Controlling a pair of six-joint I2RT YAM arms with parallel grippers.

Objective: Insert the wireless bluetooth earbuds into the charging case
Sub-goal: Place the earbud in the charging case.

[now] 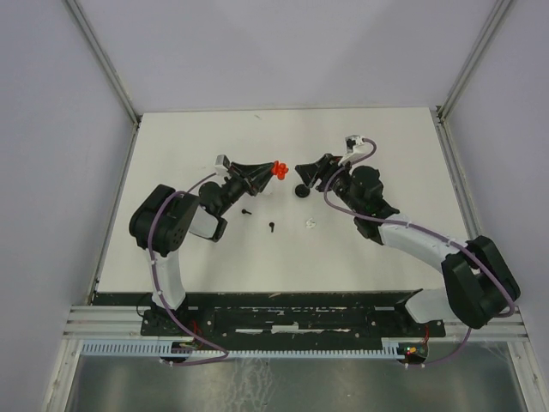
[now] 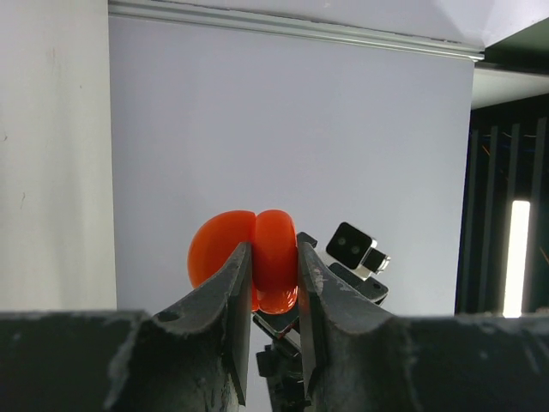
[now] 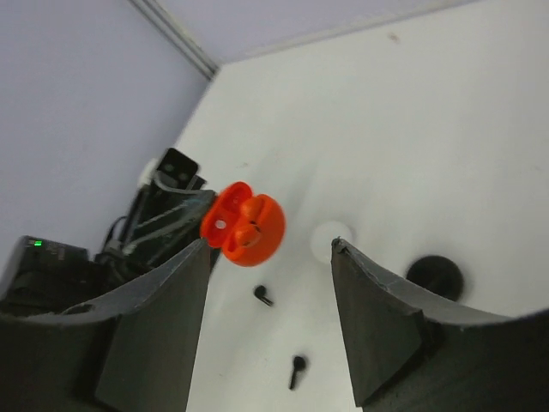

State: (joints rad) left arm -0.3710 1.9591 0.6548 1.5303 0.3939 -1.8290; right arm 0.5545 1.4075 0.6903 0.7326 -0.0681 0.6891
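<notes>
1. The white table (image 1: pixel 377 137) has a flat matte top that takes up the middle of the overhead view. Everything loose lies in a small patch near its centre.
2. The left gripper (image 2: pixel 274 257) is clamped on the charging case, with its dark, scuffed fingers pressing the case from both sides. It holds the case up off the table, just left of centre in the overhead view.
3. The right gripper (image 3: pixel 269 257) has its jaws apart with nothing between them. It faces the case from close by without touching it.
4. The charging case (image 3: pixel 244 225) is a glossy orange-red plastic clamshell with two rounded lobes hinged open. There are moulded shapes inside, but I cannot tell whether any earbud is seated there.
5. A black disc (image 3: pixel 435 276) lies flat at the lower right of the right wrist view. A white round piece (image 3: pixel 330 240) sits beside it and nearly blends into the table.
6. Two black earbuds (image 3: pixel 264 296) lie loose on the table below the case in that view. They are tiny, stemmed, smooth plastic pieces, set apart from each other.
7. A small white item (image 1: pixel 310 224) lies near them, too small to identify.
8. By my reading the task is early. The case is open and presented, but at least both black earbuds remain to be picked up and inserted.
</notes>
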